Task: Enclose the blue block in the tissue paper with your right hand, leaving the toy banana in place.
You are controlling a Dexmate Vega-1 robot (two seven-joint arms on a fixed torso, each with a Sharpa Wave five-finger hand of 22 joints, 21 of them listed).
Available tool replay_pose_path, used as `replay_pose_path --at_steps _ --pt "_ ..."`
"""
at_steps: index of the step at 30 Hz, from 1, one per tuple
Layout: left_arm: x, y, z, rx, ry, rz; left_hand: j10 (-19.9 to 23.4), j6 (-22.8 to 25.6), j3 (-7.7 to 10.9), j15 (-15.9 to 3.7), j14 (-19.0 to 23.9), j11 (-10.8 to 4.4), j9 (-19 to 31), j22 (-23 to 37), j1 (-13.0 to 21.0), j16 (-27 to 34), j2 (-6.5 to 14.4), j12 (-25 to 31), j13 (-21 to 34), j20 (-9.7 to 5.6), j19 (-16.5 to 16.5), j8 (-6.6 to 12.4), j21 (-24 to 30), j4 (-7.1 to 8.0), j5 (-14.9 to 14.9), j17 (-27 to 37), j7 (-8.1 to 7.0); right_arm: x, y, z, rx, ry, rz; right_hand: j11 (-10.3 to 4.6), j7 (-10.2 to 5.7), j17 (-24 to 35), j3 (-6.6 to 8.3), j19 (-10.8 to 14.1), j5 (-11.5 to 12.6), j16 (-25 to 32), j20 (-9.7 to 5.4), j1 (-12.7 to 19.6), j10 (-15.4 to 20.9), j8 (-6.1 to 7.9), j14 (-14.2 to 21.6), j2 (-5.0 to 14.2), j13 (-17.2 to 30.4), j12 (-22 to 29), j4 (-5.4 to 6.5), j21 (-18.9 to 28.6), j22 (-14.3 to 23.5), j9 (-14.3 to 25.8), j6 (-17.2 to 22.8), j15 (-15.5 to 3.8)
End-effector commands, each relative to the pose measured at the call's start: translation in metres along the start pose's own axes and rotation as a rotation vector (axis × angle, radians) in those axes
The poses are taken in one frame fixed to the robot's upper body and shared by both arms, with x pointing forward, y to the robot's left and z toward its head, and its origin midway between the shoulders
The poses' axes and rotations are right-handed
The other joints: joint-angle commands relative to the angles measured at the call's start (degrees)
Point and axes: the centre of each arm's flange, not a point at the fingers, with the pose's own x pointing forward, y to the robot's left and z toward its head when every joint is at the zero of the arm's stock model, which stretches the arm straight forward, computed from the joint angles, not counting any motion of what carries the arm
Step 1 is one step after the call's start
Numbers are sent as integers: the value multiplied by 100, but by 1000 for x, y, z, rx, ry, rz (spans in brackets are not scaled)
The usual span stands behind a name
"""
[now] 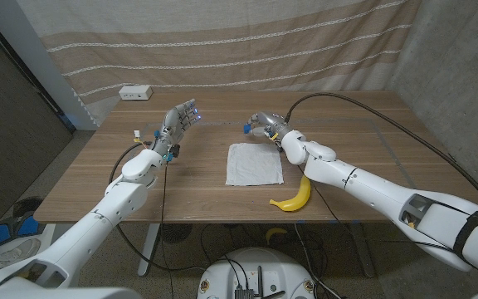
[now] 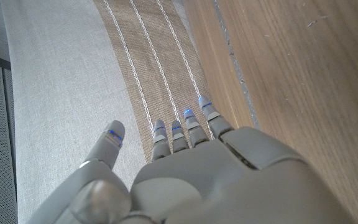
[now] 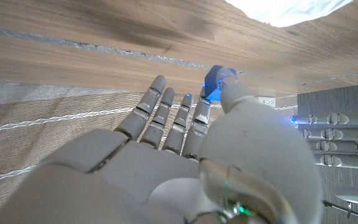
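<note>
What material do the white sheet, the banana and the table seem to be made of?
White sheet: thin tissue paper or soft cloth, matte and slightly wrinkled. Banana: probably plastic, smooth uniform yellow with a faint sheen. Table: wood or wood veneer, with visible grain and a matte finish.

Blue block (image 3: 214,81), white tissue paper (image 1: 255,164), yellow toy banana (image 1: 295,197), brown wooden table (image 1: 372,141), white-striped beige curtain (image 1: 222,46).

Both arms are extended forward over the tabletop (image 1: 197,195). The left robot hand (image 1: 178,120) is held raised with fingers spread, nothing grasped. A blue block (image 3: 214,81) is pinched by the right robot hand (image 1: 265,125) between thumb and finger.
</note>
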Motion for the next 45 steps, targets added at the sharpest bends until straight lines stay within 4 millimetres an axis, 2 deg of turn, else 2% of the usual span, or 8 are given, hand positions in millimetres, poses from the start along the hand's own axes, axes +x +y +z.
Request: replay_pose_path --at_steps 1,16,45 --pt "-3 -1 4 5 -19 -10 55 37 34 4 52 -15 18 28 -56 12 292 -8 14 13 32 -1 -15 10 40 11 -18 -24 1 12 4 -3 -2 6 177 19 -25 1 25 -9 -4 3 55 290 9 53 15 25 -11 56 4 97 595 -904" --pt "-3 5 6 4 -38 -12 59 51 44 2 54 -20 18 28 -59 6 284 -9 14 11 36 3 -19 2 38 9 -19 -43 8 21 1 17 7 7 171 15 -49 -14 37 -24 -2 24 73 305 10 60 18 20 -23 72 2 93 605 -902" --pt "17 12 11 4 -62 -45 55 51 61 -2 56 -22 18 28 -68 -1 274 -14 14 13 37 0 -29 -8 36 9 -21 -70 29 25 26 87 59 -2 179 11 -91 -39 51 -51 2 36 75 320 4 73 24 -1 -24 96 -1 85 595 -884"
